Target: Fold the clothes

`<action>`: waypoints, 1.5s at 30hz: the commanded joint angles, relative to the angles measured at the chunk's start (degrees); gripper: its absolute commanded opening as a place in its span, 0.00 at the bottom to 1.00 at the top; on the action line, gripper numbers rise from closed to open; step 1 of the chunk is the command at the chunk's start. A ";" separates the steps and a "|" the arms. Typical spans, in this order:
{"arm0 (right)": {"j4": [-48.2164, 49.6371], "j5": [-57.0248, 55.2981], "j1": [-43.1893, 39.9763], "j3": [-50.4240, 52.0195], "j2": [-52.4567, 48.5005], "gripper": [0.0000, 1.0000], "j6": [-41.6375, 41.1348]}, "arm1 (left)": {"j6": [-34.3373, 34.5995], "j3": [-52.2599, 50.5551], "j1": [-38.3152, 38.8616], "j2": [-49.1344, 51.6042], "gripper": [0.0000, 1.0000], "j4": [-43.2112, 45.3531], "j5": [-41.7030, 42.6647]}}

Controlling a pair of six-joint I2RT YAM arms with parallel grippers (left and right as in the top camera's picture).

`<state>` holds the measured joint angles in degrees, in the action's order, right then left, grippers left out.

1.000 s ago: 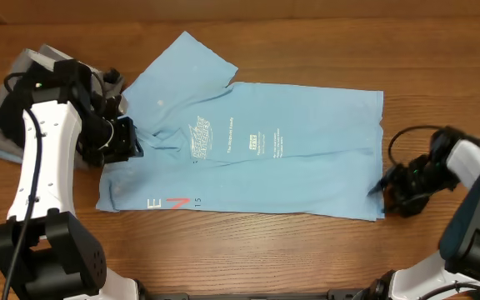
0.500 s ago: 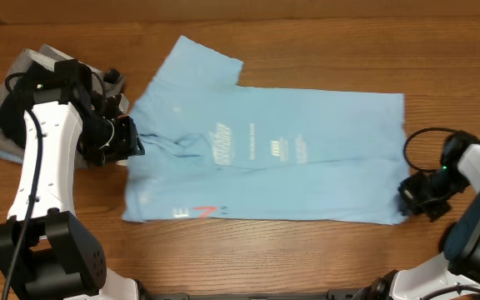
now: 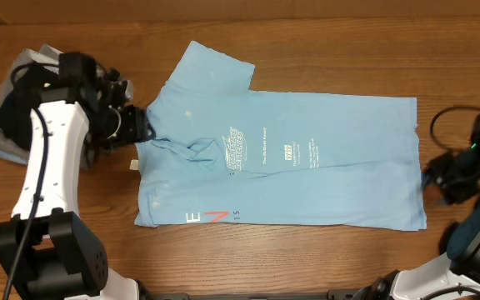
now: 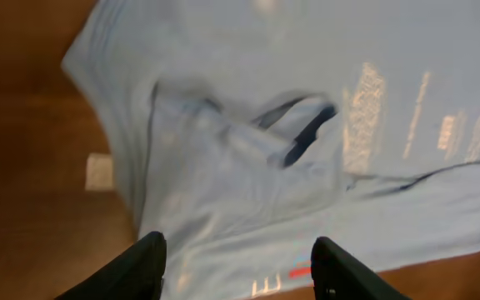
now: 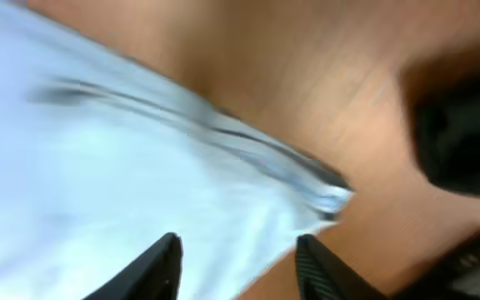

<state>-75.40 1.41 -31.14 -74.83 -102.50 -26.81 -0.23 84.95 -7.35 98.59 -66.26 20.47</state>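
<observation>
The clothes' main piece, a light-blue T-shirt with white lettering and a red mark near one side edge, lies spread flat on the wooden table. My left gripper hovers at the collar end, open. In the left wrist view its fingers stand apart over the cloth, holding nothing. My right gripper is just off the shirt's right edge. In the blurred right wrist view this gripper is open above the shirt's hem corner. Grey and black garments lie heaped at the far left.
A small white tag lies on the bare wood beside the shirt's left edge, also seen as a white patch in the left wrist view. The right arm's black cable loops above the table.
The shirt has slid to the right and now lies flatter. My right gripper moved right, shut and opened again, and is off the hem. My left gripper shifted a little and opened wider.
</observation>
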 commanded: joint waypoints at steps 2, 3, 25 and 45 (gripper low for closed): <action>-0.48 17.81 0.20 -10.25 4.94 0.53 6.47 | -2.36 0.15 3.45 0.37 0.61 10.01 8.07; -0.09 22.08 0.50 -11.39 5.49 0.54 8.00 | -2.36 0.33 4.09 0.59 0.63 11.98 7.78; 0.00 27.98 10.49 -13.31 6.45 0.56 13.94 | 3.58 18.34 9.03 38.49 0.76 55.10 -1.79; 3.78 23.43 11.17 -13.31 6.36 0.56 14.86 | -1.09 18.34 11.30 44.37 0.04 52.87 0.74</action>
<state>-72.49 25.45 -20.16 -87.26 -96.64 -12.36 0.32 103.83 3.40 140.70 -10.72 17.74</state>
